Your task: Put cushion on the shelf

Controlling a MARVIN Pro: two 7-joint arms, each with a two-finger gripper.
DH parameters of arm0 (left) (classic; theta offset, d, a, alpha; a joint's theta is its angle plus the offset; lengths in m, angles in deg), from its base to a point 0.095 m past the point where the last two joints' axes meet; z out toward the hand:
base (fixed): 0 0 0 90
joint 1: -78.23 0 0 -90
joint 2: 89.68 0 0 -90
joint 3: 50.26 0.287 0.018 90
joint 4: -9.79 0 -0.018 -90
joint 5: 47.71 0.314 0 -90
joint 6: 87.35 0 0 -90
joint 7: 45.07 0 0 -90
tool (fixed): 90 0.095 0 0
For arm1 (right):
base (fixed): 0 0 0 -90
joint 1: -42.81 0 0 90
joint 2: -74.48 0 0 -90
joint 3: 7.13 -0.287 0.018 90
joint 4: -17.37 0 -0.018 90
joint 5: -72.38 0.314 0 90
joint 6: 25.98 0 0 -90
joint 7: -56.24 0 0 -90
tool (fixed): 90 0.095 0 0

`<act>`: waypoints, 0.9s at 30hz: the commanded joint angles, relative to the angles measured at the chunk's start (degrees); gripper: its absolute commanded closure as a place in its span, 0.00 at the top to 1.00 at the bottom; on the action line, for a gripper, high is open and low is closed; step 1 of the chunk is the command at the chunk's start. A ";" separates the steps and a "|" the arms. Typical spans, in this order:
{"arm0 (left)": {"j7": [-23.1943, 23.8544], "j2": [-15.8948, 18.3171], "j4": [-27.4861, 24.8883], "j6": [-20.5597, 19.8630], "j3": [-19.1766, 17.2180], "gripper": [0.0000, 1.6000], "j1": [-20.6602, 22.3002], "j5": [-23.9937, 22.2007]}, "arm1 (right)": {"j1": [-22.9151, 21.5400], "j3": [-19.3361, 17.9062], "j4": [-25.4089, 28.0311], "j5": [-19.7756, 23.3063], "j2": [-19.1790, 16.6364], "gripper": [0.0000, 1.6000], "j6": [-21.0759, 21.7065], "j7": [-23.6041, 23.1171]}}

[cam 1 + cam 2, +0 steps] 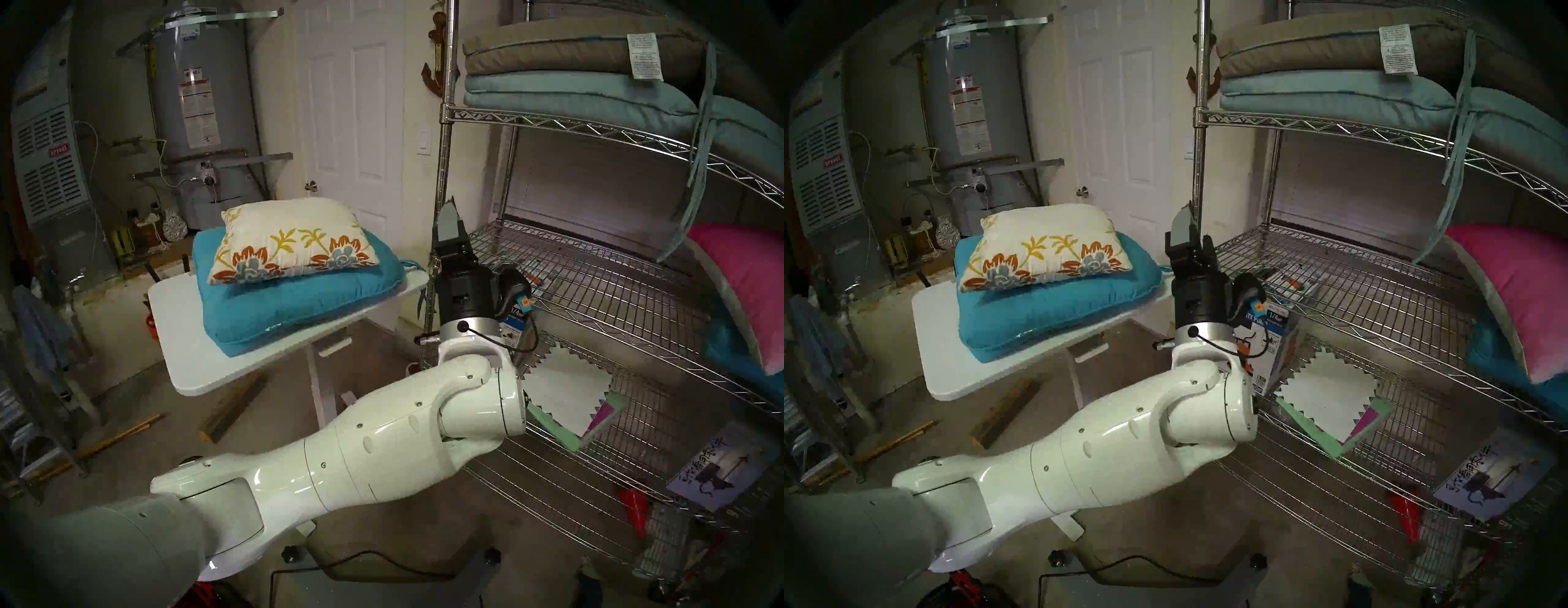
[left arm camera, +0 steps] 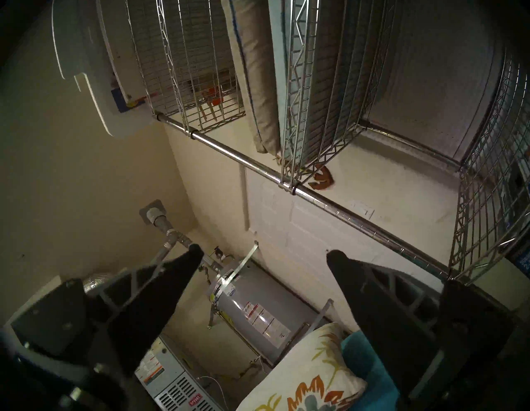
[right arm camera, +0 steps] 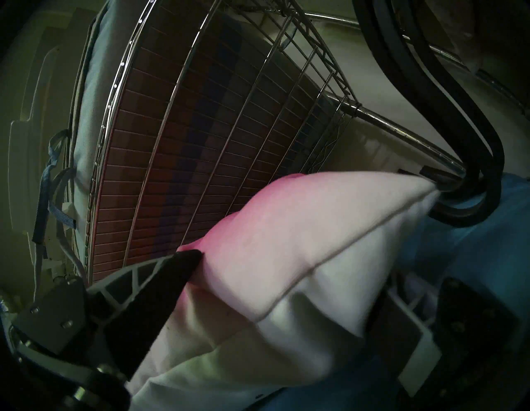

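**Ana:** Left gripper [image 1: 450, 220] up in the air, fingers well apart and nothing between them. It sits right beside the front left post of the shelf [image 1: 551, 123], pointing up and away.

**Ben:** And the cushion [image 1: 292, 240]? Over on the left, lying flat on top of the teal cushion [image 1: 305, 305], which rests on the white table [image 1: 178, 322]. The floral one's near edge overhangs nothing; it sits inside the teal one's outline.

**Ana:** Open air between gripper and cushion. The table's right corner comes close to the shelf post, so that gap is narrow.

**Ben:** From the left wrist view the post [image 2: 329, 201] cuts across the frame, with the cushion's corner low between the fingers [image 2: 177, 275].

**Ana:** Room on the shelf: the middle tier is mostly bare wire on its left half. A pink pillow [image 1: 746, 288] leans at its right end.

**Ben:** Top tier carries stacked flat pads [image 1: 572, 72], so headroom is bounded above.

**Ana:** Right gripper [image 3: 281, 287]: out of the head views. Its wrist camera shows the fingers spread either side of the pink pillow's white end, one fingertip [image 3: 186, 258] touching the fabric. Whether it is actually squeezing, I cannot tell.

**Ben:** Wire tier just behind it, close.
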 commanded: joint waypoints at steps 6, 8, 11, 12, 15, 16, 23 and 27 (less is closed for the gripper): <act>-5.32 6.89 -7.25 0.05 -4.68 1.00 -6.28 4.75 | 0.59 0.15 -0.67 -0.01 1.20 1.00 0.37 0.17; -5.29 7.53 -7.71 0.05 -5.04 1.00 -6.95 5.01 | 0.59 0.15 -0.67 -0.01 1.20 1.00 0.37 0.17; -5.21 8.90 -9.15 0.05 -6.08 1.00 -8.63 5.89 | 0.61 0.15 -0.67 0.00 1.20 1.00 0.39 0.18; -5.13 9.70 -10.06 0.05 -6.79 1.00 -9.75 6.48 | 0.63 0.15 -0.67 0.00 1.20 1.00 0.41 0.18; -5.04 10.66 -11.00 0.05 -7.65 1.00 -11.14 7.09 | 0.65 0.15 -0.67 0.00 1.21 1.00 0.43 0.19; -4.98 10.96 -11.36 0.05 -7.98 1.00 -11.66 7.31 | 0.66 0.15 -0.67 0.00 1.21 1.00 0.44 0.19; -4.43 11.85 -13.83 0.05 -11.07 1.00 -15.58 8.27 | 0.74 0.15 -0.67 0.02 1.24 1.00 0.54 0.21; -4.16 11.75 -14.72 0.05 -12.78 1.00 -17.30 8.39 | 0.78 0.15 -0.67 0.03 1.24 1.00 0.59 0.22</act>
